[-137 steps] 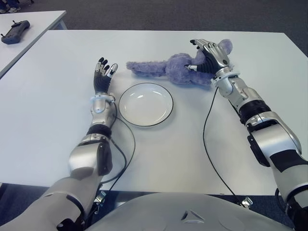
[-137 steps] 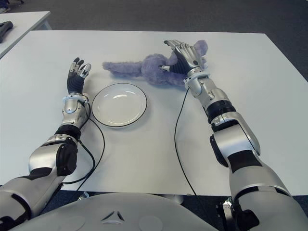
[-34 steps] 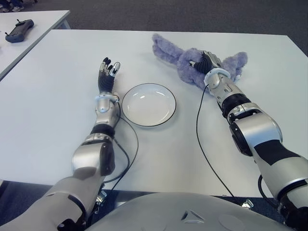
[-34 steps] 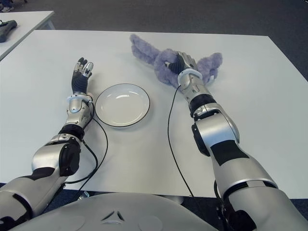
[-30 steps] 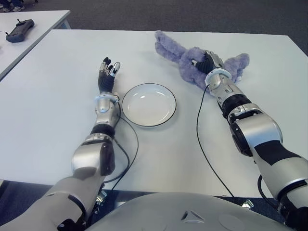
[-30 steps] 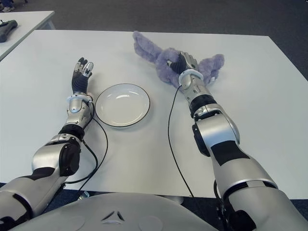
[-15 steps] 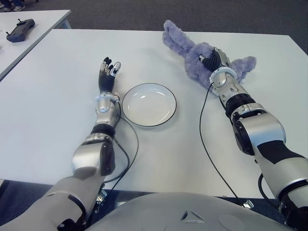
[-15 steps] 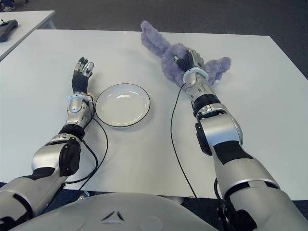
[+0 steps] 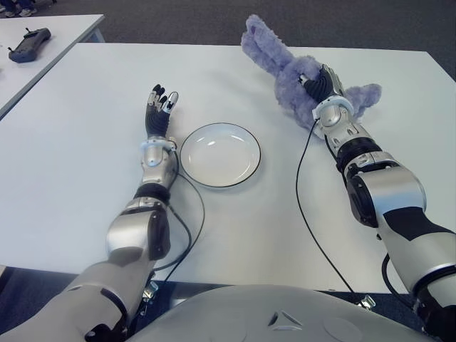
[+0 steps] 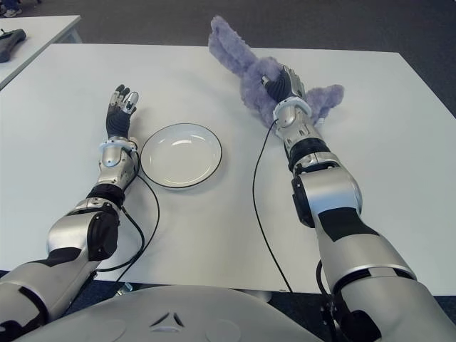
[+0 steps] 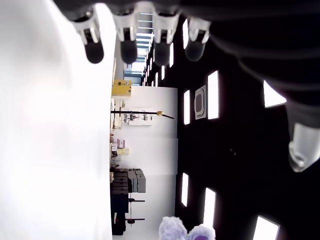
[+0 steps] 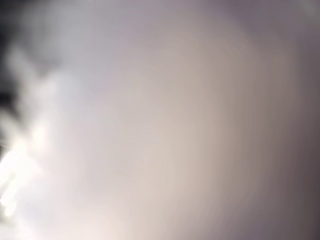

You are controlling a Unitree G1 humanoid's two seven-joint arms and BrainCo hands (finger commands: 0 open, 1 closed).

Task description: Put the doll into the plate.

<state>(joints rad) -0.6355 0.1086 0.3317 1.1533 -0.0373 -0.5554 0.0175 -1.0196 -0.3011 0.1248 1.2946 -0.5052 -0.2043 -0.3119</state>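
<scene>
Here the doll, a purple plush toy, sits at the far right part of the white table, well beyond and to the right of the plate. Its long limbs stick up and away toward the far edge; another fuzzy part spreads to the right of the wrist. Whether its underside touches the table or hangs just above it cannot be told from the head views.

The right hand is buried in the doll's body, fingers curled into the plush and clamped on it. The right wrist view is filled by pale fuzzy material pressed close to the lens, nothing else readable there. The right forearm runs from the doll back toward the near right edge, with a black cable trailing along the table beside it.

The plate is white with a dark rim, empty, near the middle of the table, apart from the doll.

The left hand shows just left of the plate, fingers straight and slightly spread, holding nothing; its wrist view shows the fingertips apart against open space.

A dark handheld controller lies on a second table at far left.
</scene>
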